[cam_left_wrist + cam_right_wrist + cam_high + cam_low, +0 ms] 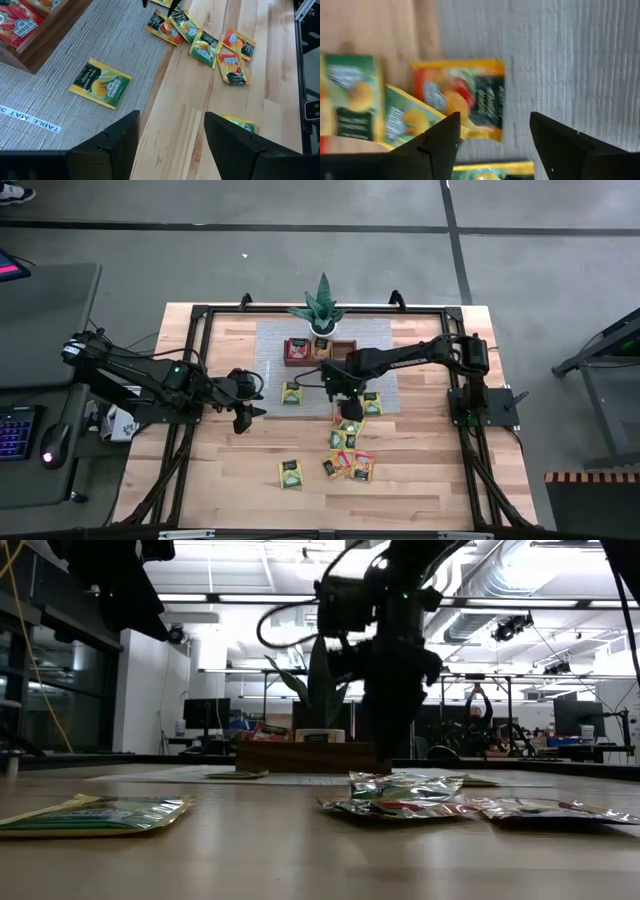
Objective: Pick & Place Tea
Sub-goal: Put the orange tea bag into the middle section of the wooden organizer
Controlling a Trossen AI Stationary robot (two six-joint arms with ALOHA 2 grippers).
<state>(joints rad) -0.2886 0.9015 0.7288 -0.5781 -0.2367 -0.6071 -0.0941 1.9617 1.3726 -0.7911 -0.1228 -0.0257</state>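
High view: right tool (pixel 345 402), fingers apart, hovers above tea packets (pixel 349 438); left tool (pixel 243 412), also apart, waits over the surface (pixel 420 480).

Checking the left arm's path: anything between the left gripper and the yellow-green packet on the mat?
Nothing. In the left wrist view only bare mat separates the left gripper, jaws open, from the yellow-green packet.

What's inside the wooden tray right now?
The wooden tray holds a red tea packet in its left compartment and a yellowish packet in the middle. The right compartment looks empty, though the right arm covers its near edge.
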